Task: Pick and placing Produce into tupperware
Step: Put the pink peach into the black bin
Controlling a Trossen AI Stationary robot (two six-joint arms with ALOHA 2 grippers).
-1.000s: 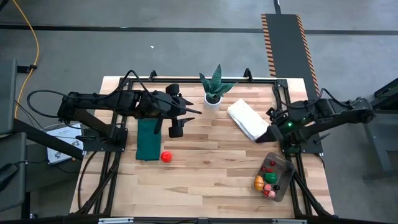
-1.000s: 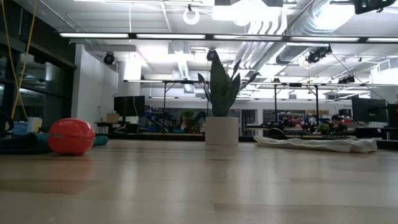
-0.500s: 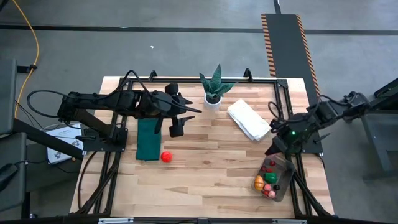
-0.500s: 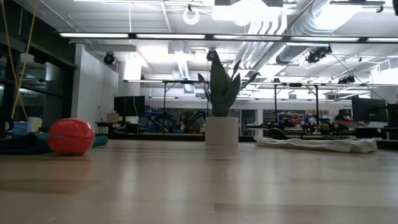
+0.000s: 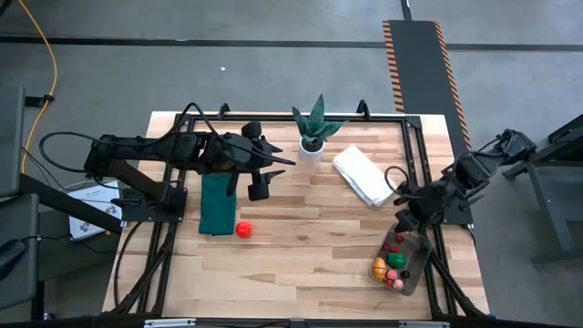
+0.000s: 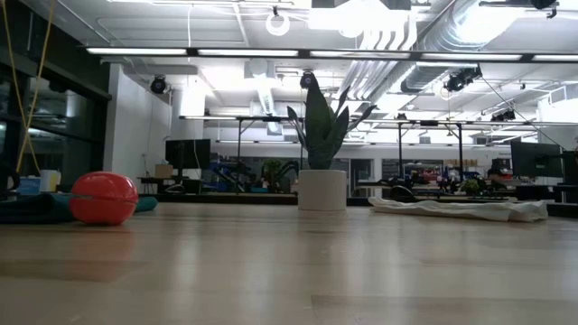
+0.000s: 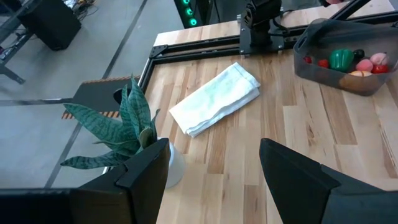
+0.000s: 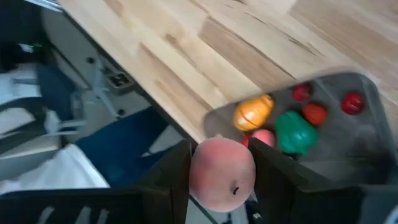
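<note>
My right gripper (image 5: 404, 217) is shut on a pink peach-like fruit (image 8: 222, 172) and hangs just above the far end of the clear grey tupperware (image 5: 421, 257). The tupperware sits at the table's near right and holds orange, green, red and pink produce (image 8: 273, 121). A red tomato (image 5: 243, 230) rests on the wood beside the dark green mat (image 5: 217, 205). My left gripper (image 5: 269, 173) hovers open above the table's left middle, its fingers (image 7: 143, 168) empty. My right gripper pinches the pink fruit by its two opposite sides (image 8: 198, 171) between its two fingers. The fingers slant downward from the table's right side. The fruit is lifted clear, above the tupperware's edge.
A spiky green plant in a white pot (image 5: 312, 135) stands at the far middle. A folded white cloth (image 5: 363, 176) lies right of it. Black frame rails (image 5: 414, 155) run along the table's sides. Bare wood stretches between the tomato and the tupperware.
My right gripper, still shut on the pink fruit, has swung from beside the white cloth toward the table's near edge and the tupperware, sinking a little and tipping its fingers further down. My left arm has kept still.
</note>
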